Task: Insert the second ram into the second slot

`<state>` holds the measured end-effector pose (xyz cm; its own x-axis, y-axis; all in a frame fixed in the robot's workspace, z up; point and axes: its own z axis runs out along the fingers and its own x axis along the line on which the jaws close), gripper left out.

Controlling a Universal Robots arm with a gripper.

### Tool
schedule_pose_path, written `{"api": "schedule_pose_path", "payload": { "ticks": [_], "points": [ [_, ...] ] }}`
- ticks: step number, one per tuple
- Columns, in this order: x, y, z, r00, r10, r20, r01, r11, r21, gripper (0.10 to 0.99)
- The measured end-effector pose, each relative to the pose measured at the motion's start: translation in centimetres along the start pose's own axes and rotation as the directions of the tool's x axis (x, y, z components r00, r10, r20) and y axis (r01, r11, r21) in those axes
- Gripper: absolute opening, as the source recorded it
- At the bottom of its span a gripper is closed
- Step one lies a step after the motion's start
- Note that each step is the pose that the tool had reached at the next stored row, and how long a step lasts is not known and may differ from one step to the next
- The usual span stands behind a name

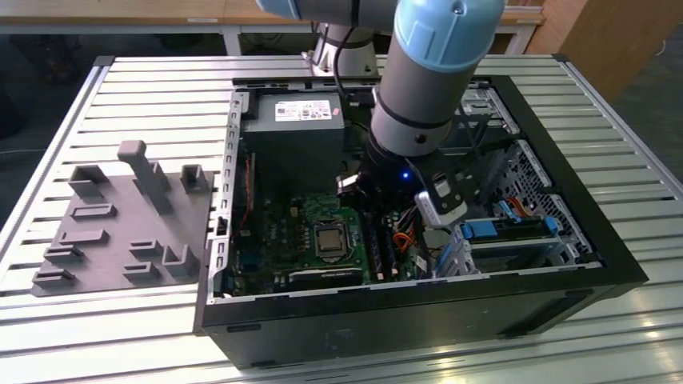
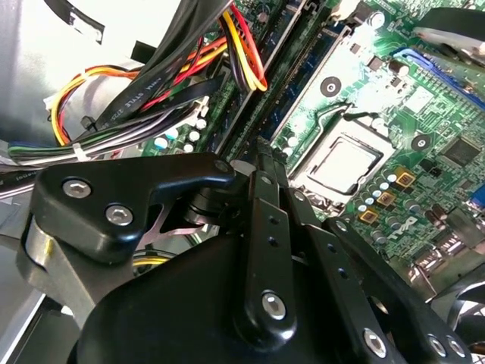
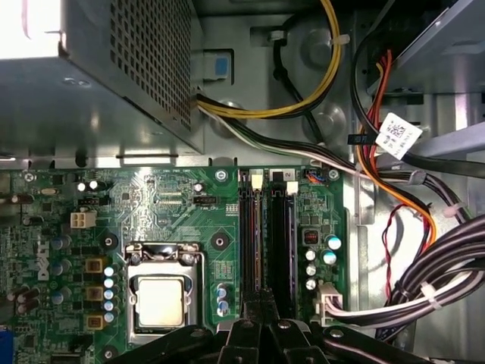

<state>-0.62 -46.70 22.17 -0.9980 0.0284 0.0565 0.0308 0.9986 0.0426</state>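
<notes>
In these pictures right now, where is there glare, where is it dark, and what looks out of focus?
Exterior view: the slatted table is brightly lit and the inside of the computer case lies in shadow. First wrist view: glare burns out a corner of the power supply; the motherboard is sharp. Second wrist view: the claw close to the lens is dark, and a white patch of the case wall washes out.

Slatted metal worktop [image 1: 160, 104], brightly lit; wooden panel [image 1: 609, 32] at the exterior view's right; dark floor [image 1: 32, 72].
</notes>
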Motion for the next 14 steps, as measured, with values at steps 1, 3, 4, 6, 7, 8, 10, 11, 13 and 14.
{"api": "schedule_pose_path", "payload": {
  "ticks": [1,3,4,6,7,8,10,11,13,14],
  "points": [
    [0.0,0.0,0.06,1.0,0.0,0.0,0.0,1.0,0.0,0.11],
    [-0.01,-0.02,0.16,1.0,0.0,-0.0002,0.0,1.0,0.001,0.11],
    [-0.01,-0.02,0.22,1.0,0.0,-0.0002,0.0,1.0,0.001,0.11],
    [-0.02,-0.02,0.36,1.0,0.0,-0.0002,0.0,1.0,0.001,0.11],
    [-0.02,-0.03,0.48,1.0,0.0,-0.0001,0.0,1.0,0.0,0.11],
    [-0.03,-0.03,0.54,1.0,0.0,-0.0003,0.0,1.0,0.001,0.11],
    [-0.03,-0.04,0.6,1.0,0.0,-0.0002,0.0,1.0,0.001,0.11],
    [-0.03,-0.03,0.61,1.0,0.0,-0.0002,0.0,1.0,0.001,0.11],
    [-0.03,-0.02,0.56,1.0,0.0,0.0001,0.0,1.0,0.0,0.11],
    [-0.03,-0.01,0.51,1.0,0.0,0.0003,0.0,1.0,-0.001,0.11]
  ]
}}
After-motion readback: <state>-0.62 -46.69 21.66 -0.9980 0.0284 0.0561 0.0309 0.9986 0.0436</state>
